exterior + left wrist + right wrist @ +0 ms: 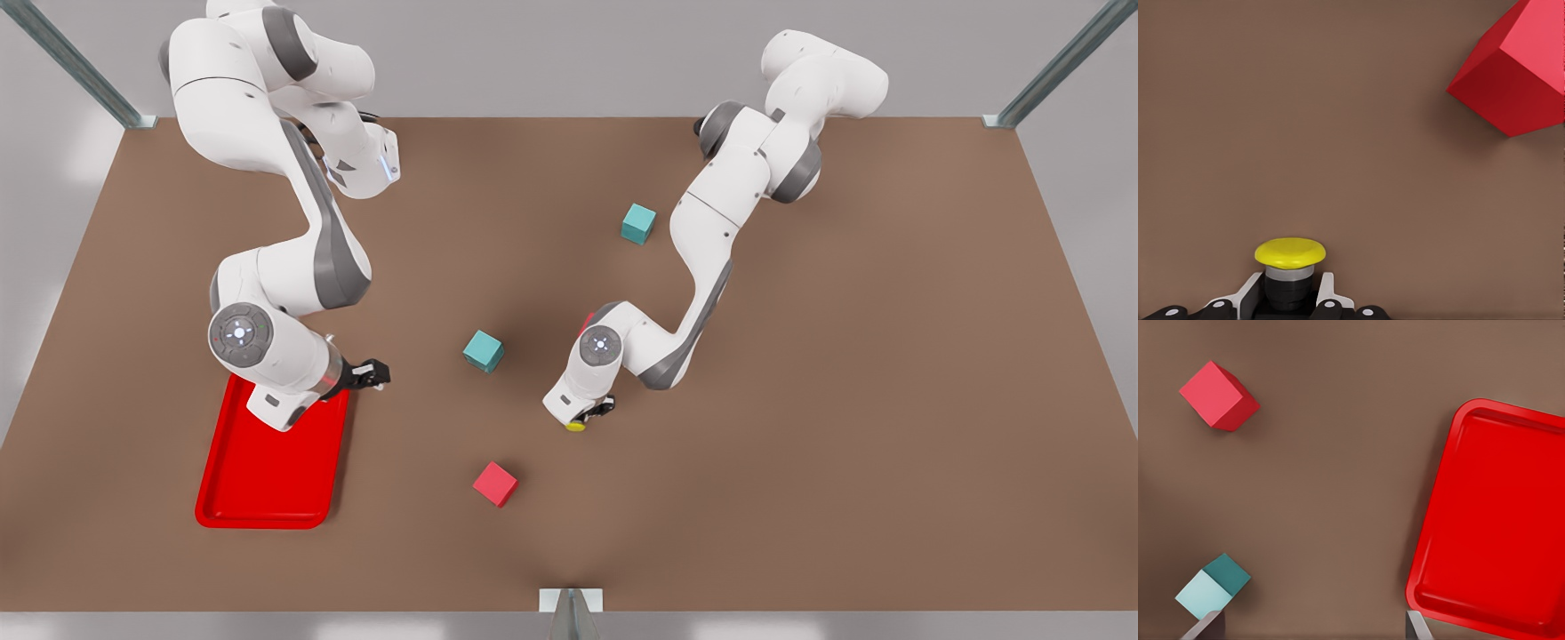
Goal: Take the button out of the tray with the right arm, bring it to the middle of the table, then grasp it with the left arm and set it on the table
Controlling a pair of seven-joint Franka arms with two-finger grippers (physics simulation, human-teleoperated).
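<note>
The left gripper (594, 414), near the middle of the table (800, 444), clamps the button (1290, 267) (yellow cap showing). The right gripper (373, 373) hangs spread and empty beside the tray (267, 480).

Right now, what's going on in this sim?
The left claw is shut on the yellow-capped button, near the middle of the table, close to the red cube. The right claw, fingers open and holding nothing, sits at the edge of the red tray; that arm waits. The handover looks done; whether the button touches the table yet is unclear.
</note>
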